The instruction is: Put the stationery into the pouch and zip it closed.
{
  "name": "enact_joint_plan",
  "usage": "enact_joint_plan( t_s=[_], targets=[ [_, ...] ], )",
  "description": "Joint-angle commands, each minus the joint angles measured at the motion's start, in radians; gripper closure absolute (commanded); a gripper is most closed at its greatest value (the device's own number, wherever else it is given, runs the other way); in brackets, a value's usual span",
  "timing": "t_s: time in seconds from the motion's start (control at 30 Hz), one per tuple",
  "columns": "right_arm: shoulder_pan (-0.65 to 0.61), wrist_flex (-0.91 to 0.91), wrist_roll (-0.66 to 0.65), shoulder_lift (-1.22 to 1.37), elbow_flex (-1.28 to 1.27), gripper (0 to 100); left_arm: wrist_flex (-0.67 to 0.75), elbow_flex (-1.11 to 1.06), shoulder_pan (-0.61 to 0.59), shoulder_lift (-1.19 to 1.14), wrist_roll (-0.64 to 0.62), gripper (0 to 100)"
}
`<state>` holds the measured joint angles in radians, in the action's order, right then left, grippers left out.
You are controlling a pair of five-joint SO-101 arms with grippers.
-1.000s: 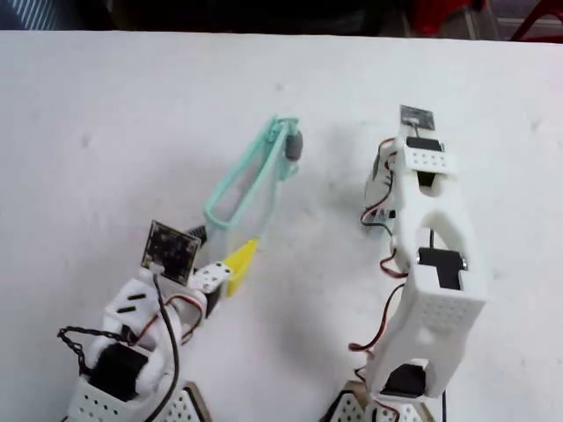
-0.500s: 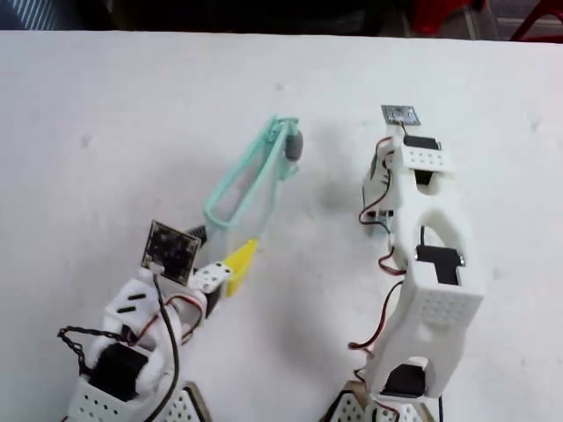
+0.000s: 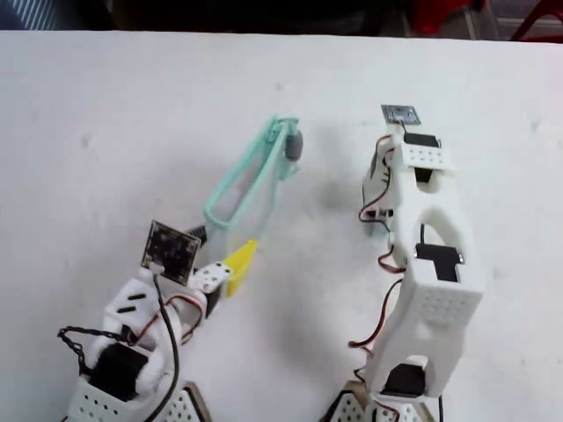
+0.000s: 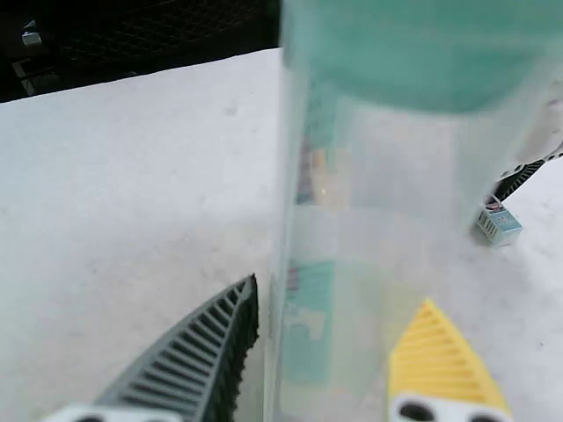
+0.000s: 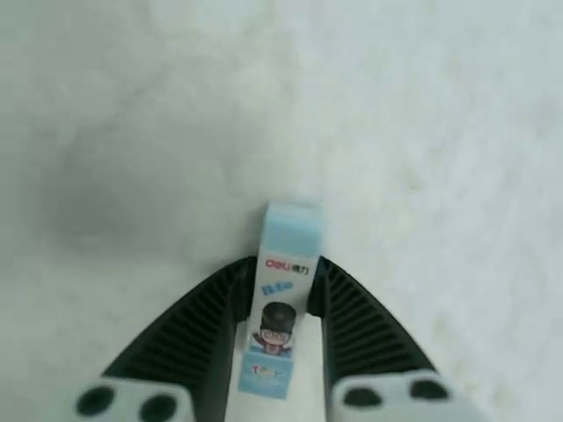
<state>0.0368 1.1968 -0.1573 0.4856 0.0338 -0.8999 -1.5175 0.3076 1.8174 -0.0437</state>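
Note:
The clear pouch [image 3: 251,180] with a teal rim stands on edge in the middle of the table, with a small grey piece [image 3: 293,145] at its far end. My left gripper [image 3: 220,249] is shut on the pouch's near end, its yellow finger [image 4: 435,356] on one side and its dark finger [image 4: 211,347] on the other; the pouch [image 4: 378,202] rises close in front of the wrist camera. My right gripper [image 5: 280,264] is shut on a light blue eraser [image 5: 280,299], just above the table. The eraser [image 4: 499,224] hangs to the right of the pouch.
The white table [image 3: 106,114] is bare around the pouch. The right arm [image 3: 427,237] stretches along the table's right side. Dark clutter lies beyond the far edge.
The right arm's wrist has shifted slightly left and away with the eraser. The left arm and the pouch have kept still.

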Motion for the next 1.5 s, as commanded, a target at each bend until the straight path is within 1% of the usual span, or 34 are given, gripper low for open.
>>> enact_joint_plan(
  t_s=[0.0, 0.1, 0.17, 0.27, 0.57, 0.63, 0.73, 0.87, 0.93, 1.03, 1.13, 1.47],
  targets=[
    [-0.019, 0.021, 0.04, -0.01, 0.034, 93.5, 0.002, 0.044, -0.01, 0.004, -0.009, 76],
    [-0.016, 0.027, 0.037, -0.002, 0.048, 85.9, 0.002, 0.044, -0.01, 0.004, -0.009, 76],
    [-0.018, 0.024, 0.021, -0.002, 0.049, 83.9, 0.002, 0.044, -0.01, 0.004, -0.009, 76],
    [-0.022, 0.022, -0.003, -0.002, 0.051, 84.8, 0.002, 0.044, -0.01, 0.004, -0.009, 76],
    [-0.015, -0.01, -0.003, -0.008, 0.054, 85.4, 0.002, 0.044, -0.01, 0.004, -0.009, 76],
    [-0.015, -0.024, 0.0, -0.008, 0.054, 85.4, 0.002, 0.044, -0.01, 0.004, -0.009, 76],
    [-0.008, -0.041, 0.041, -0.01, 0.054, 85.4, 0.002, 0.044, -0.01, 0.004, -0.009, 76],
    [0.008, -0.059, 0.052, -0.01, 0.054, 85.4, 0.002, 0.044, -0.01, 0.004, -0.009, 76],
    [0.021, -0.061, 0.052, -0.01, 0.054, 86.5, 0.002, 0.044, -0.01, 0.004, -0.009, 76],
    [0.022, -0.061, 0.052, -0.01, 0.054, 93.3, 0.002, 0.044, -0.01, 0.004, -0.009, 76],
    [0.018, -0.059, 0.052, -0.01, 0.051, 97.8, 0.002, 0.044, -0.01, 0.004, -0.009, 76],
    [0.024, -0.054, 0.054, -0.039, 0.031, 98.2, 0.002, 0.044, -0.01, 0.004, -0.009, 76]
  ],
)
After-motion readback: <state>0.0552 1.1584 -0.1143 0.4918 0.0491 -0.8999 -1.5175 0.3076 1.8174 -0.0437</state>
